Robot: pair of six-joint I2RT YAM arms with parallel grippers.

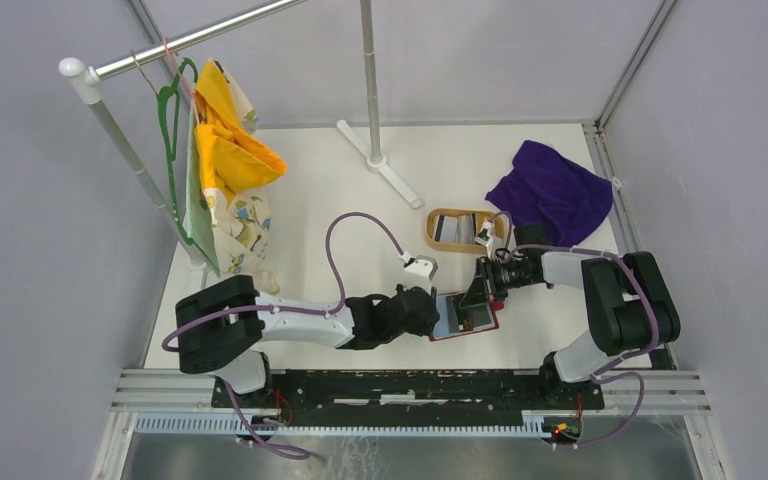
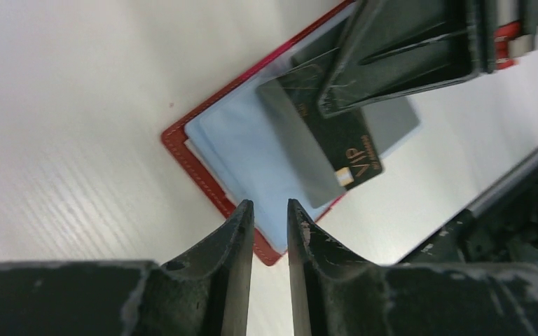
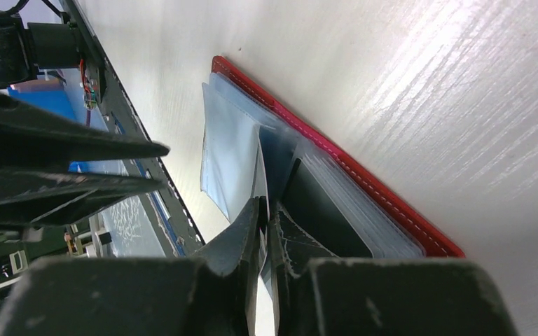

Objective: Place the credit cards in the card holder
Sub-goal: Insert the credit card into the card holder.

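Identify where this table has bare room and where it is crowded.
Bare: the far strip between the rack foot and purple cloth; the middle-left between the hanging clothes and left arm. Crowded: the card holder, where the left tool and right tool meet, with the wooden tray just behind.

Shining bright and even from overhead in the top view, throwing only faint, soft shadows onto the white table (image 1: 310, 180). Glaring in pale streaks along the table's grain in both wrist views. Blurring the near fingers (image 2: 231, 280) heavily, softening the red wallet (image 2: 238, 150) slightly, darkening and smearing the right wrist view's left side.
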